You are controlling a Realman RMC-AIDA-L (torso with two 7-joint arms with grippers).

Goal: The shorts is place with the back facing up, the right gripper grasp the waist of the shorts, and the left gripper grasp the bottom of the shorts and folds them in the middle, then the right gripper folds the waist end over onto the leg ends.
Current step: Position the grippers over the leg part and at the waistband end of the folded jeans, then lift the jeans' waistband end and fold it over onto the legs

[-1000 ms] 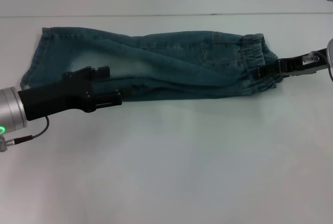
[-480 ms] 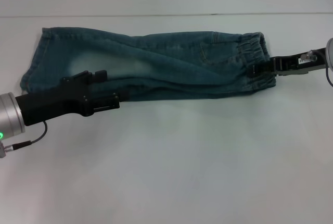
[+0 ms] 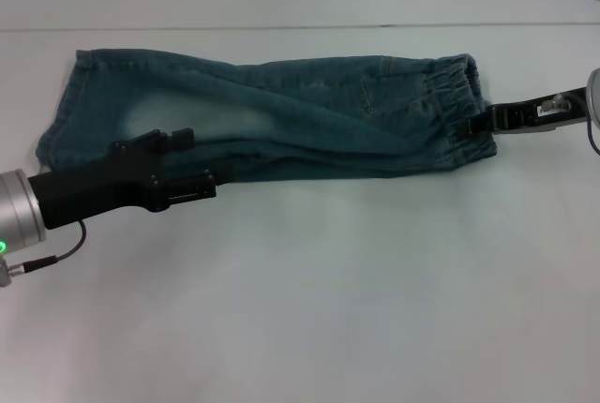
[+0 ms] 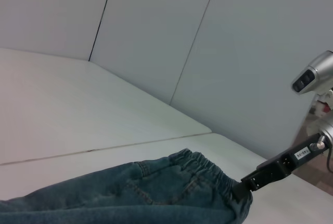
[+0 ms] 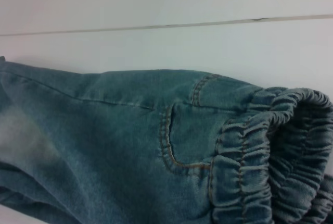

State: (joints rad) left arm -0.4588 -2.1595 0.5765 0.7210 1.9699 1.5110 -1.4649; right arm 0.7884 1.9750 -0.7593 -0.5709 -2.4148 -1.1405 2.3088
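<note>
The blue-green washed denim shorts [image 3: 267,117], already folded lengthwise into a long narrow band, lie flat across the far part of my white worktop [image 3: 309,300], with the ruffled elastic waist [image 3: 457,103] toward my right and the flat stitched leg ends [image 3: 64,108] toward my left. My right tool [image 3: 472,128], the black two-fingered one on the arm with the small white sticker, sits at the near corner of the waist, its tip touching the gathered band; I cannot tell whether its fingers are closed on the cloth or merely against it. My left tool [image 3: 199,159], black with a silver cylindrical cuff [image 3: 19,213] and a green light, lies over the near edge of the shorts beside the pale faded patch [image 3: 155,112], its two fingers parted, one over the denim and one along the near fold. From my right wrist I see a stitched back pocket [image 5: 179,140] just beside the elastic.
</note>
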